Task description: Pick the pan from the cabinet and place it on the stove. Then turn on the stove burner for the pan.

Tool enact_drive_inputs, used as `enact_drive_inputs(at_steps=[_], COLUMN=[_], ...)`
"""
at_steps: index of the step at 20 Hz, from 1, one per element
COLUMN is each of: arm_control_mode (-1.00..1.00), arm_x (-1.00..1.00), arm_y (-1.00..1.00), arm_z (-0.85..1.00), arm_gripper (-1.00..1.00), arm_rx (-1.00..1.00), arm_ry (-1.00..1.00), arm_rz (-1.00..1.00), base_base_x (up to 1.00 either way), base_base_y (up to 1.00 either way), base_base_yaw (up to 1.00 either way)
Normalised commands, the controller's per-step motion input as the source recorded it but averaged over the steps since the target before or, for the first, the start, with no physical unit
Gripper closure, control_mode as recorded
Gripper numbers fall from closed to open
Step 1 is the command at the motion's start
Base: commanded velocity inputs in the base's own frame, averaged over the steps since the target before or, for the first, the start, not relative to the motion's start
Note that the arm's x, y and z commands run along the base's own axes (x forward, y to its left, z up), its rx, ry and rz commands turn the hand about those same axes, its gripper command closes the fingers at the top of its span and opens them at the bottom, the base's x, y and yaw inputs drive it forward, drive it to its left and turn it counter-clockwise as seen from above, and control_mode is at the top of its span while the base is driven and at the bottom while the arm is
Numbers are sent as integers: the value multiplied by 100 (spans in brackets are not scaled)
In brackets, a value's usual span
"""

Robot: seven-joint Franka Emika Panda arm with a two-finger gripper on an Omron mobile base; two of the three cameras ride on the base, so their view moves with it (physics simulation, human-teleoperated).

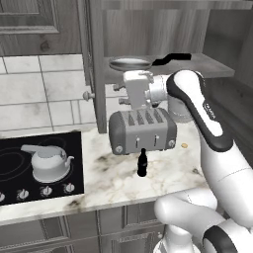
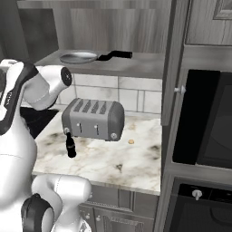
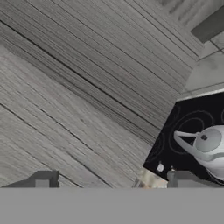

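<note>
The arm is bent at the elbow above the toaster (image 1: 142,131), hand level, gripper (image 3: 111,180) wide open and empty; the pan (image 1: 130,63) lies on the cabinet (image 1: 197,63) shelf

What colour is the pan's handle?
Black; the pan itself is silver. The handle shows best in the right base view.

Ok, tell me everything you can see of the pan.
The pan is a round, shallow frying pan that looks like silver steel, with a long black handle. It lies flat and upright on the shelf of the open cabinet, above the toaster, its handle pointing toward the cabinet's right side. Only the shelf touches it.
</note>
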Motion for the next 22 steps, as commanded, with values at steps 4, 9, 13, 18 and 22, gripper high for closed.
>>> enact_drive_inputs(at_steps=[4, 9, 13, 18, 22], arm_control_mode=[-100, -100, -100, -100, -100], arm_x=[0, 14, 46, 59, 55], arm_y=[-51, -52, -58, -55, -62], arm_z=[12, 14, 11, 14, 8], arm_gripper=[-100, -100, -100, -100, -100], arm_rx=[0, 0, 0, 0, 0], arm_ry=[-4, 0, 0, 2, 0], arm_rz=[-24, -26, -20, -16, -8], base_base_x=[0, 0, 0, 0, 0], base_base_y=[0, 0, 0, 0, 0], base_base_yaw=[0, 0, 0, 0, 0])
